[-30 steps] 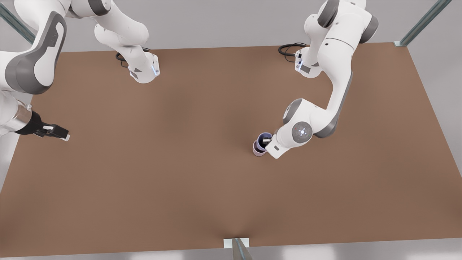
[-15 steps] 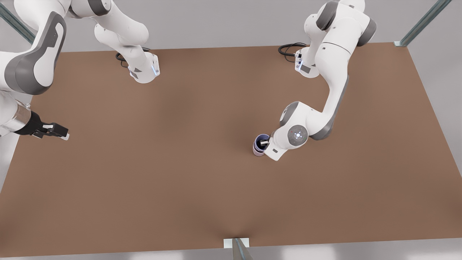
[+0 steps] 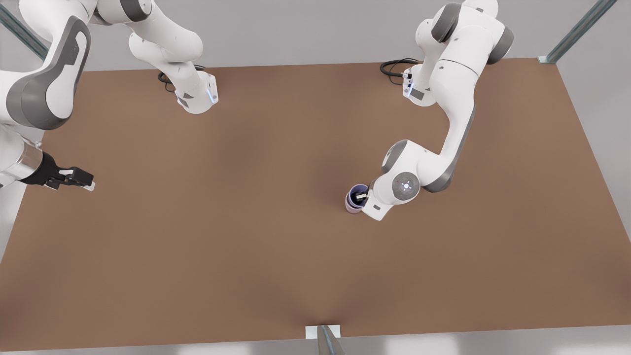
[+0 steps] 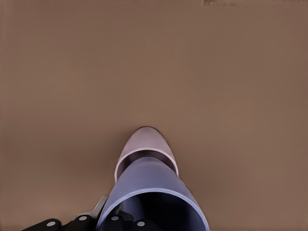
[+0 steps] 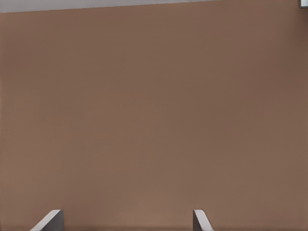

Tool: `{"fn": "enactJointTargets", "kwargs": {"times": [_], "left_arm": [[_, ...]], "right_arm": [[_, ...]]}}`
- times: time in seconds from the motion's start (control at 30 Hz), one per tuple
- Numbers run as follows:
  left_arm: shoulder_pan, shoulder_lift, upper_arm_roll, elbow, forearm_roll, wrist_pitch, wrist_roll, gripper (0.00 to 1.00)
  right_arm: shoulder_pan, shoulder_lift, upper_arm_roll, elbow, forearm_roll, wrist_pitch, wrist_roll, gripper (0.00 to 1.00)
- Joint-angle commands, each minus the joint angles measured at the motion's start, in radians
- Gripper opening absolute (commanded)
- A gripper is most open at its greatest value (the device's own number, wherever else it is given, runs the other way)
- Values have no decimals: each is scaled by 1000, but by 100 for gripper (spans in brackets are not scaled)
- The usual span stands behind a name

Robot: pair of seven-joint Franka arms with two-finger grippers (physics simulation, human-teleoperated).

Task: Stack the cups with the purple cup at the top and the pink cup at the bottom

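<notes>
Front view: the left gripper (image 3: pixel 364 196) sits at the cups, right of the desk's (image 3: pixel 246 222) middle, with one finger dipped inside the purple cup (image 3: pixel 356 193). That cup sits nested in the pink cup (image 3: pixel 352 207), whose base stands on the desk. The right gripper (image 3: pixel 81 180) waits far off at the front view's left edge, high over bare desk, fingers apart.

Left wrist view: the purple cup (image 4: pixel 151 192) fills the near part, its rim pinched between the fingers, the black finger bases showing at its edge. Beyond it the pink cup (image 4: pixel 147 142) wraps its lower part.

Right wrist view: two fingertips (image 5: pixel 50 220) spread wide over the brown desk (image 5: pixel 154 120), with nothing between them.

The stacking looks done in the right order; what remains, I judge, is letting go and lifting away without disturbing the pair.
</notes>
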Motion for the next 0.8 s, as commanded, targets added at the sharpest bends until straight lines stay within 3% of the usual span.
{"fn": "enactJointTargets", "kwargs": {"times": [0.0,0.03,0.07,0.43,0.47,0.7,0.77], "left_arm": [[0,-1,1,0,0,1,-37,34],[0,-1,-1,0,0,1,-37,49],[0,-1,-1,0,0,1,-37,57],[0,-1,1,2,1,1,-38,58],[0,-9,1,2,3,-4,-44,100],[8,-20,11,180,24,-251,9,100],[11,-33,102,269,72,-371,250,100]], "right_arm": [[0,-1,0,1,3,0,-28,100],[0,1,0,0,4,0,-28,100],[0,2,0,1,3,2,-28,100],[-2,2,0,0,1,0,-28,100],[0,2,0,0,1,0,-28,100],[-2,2,0,0,1,2,-28,100],[-2,4,0,0,1,2,-28,100]]}}
